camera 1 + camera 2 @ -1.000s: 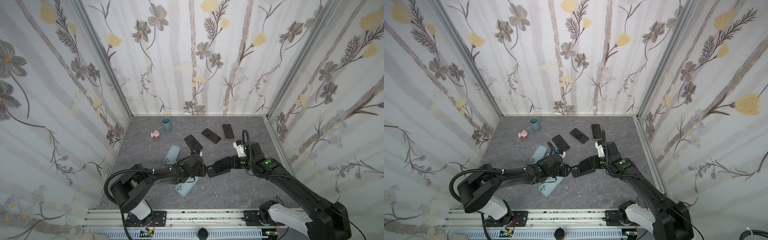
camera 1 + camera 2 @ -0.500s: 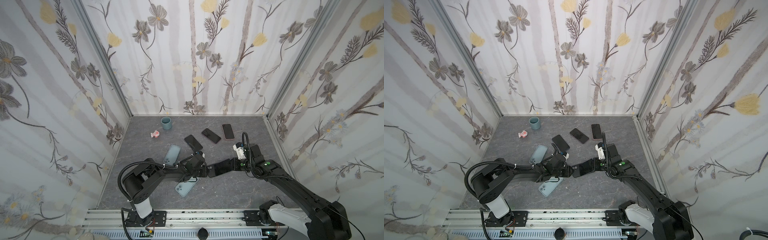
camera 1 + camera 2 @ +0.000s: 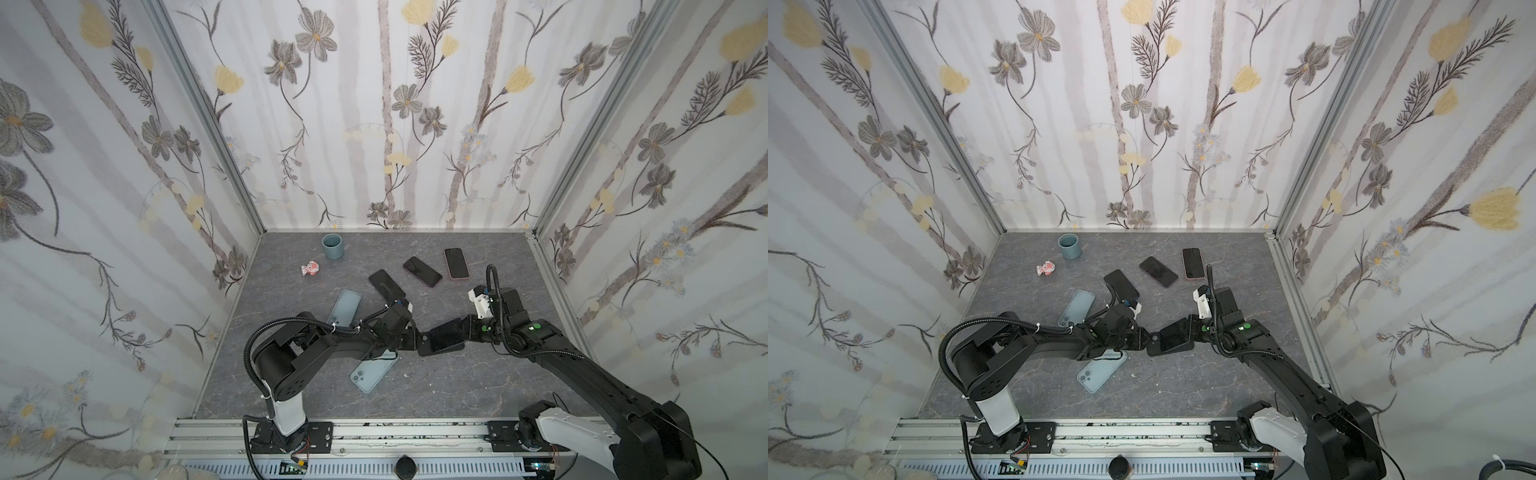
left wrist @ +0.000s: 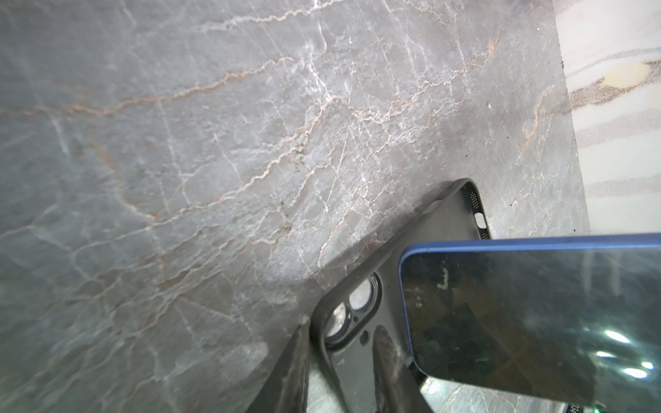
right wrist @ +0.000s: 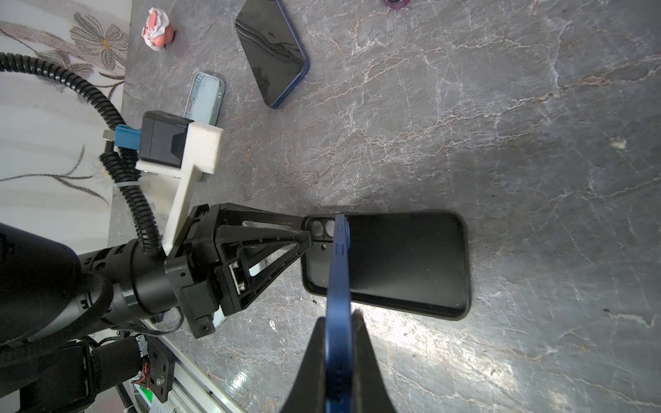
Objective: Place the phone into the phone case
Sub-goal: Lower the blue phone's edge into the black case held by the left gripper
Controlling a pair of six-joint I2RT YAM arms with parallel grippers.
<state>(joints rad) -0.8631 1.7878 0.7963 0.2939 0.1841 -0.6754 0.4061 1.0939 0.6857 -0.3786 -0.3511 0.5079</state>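
The right tool (image 5: 338, 361) is clenched on the dark-blue slab phone (image 5: 339, 279), tilted over the black rubber case (image 5: 407, 264) whose camera corner the left tool (image 5: 304, 232) pinches.

Bright, even light; glare patches on the table (image 5: 411, 343) in the right wrist view; near tool fingers (image 4: 289, 375) blurred.

The black rubber phone case (image 3: 440, 343) lies flat on the grey marble worktop (image 3: 457, 386) between the two sets of jaws. The blue-edged phone (image 5: 338, 286), pinched in the right jaws, stands on edge over the case's camera end, where the left jaws grip its rim. A pale blue phone (image 3: 372, 370) lies under the left arm
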